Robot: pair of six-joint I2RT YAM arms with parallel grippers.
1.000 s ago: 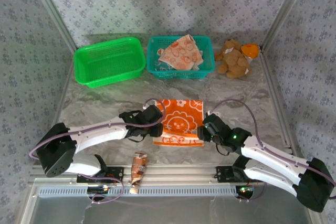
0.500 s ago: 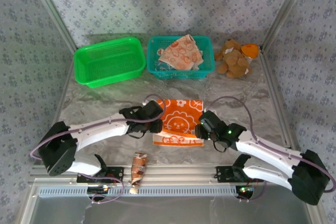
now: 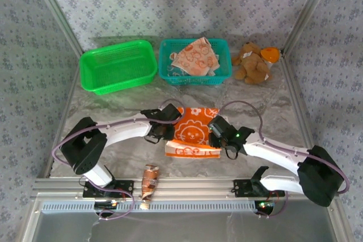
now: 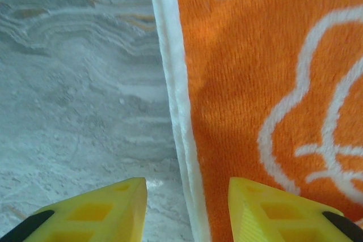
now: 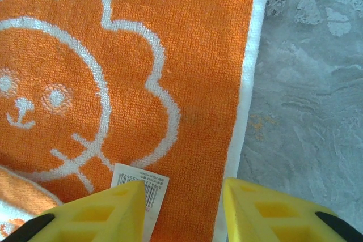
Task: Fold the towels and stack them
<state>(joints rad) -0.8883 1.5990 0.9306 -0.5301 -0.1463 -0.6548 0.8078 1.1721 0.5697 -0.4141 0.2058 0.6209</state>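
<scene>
Both arms have reached farther over the orange towel [image 3: 194,132] since a second ago; your left gripper [image 4: 185,196] and right gripper [image 5: 182,196] straddle its white side hems, jaws released, clamping nothing. Each wrist view cuts off the finger bases, and one right finger half hides a care label [image 5: 153,185]. The towel lies mid-table [image 3: 113,106] with its near end folded over, nearly square, hems running near to far, lion's crown toward the teal basket [image 3: 224,75].

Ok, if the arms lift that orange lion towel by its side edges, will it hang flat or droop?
Probably droop: the orange towel is soft looped terry, so it should sag between the grips. Likely light too, since it looks thin.
</scene>
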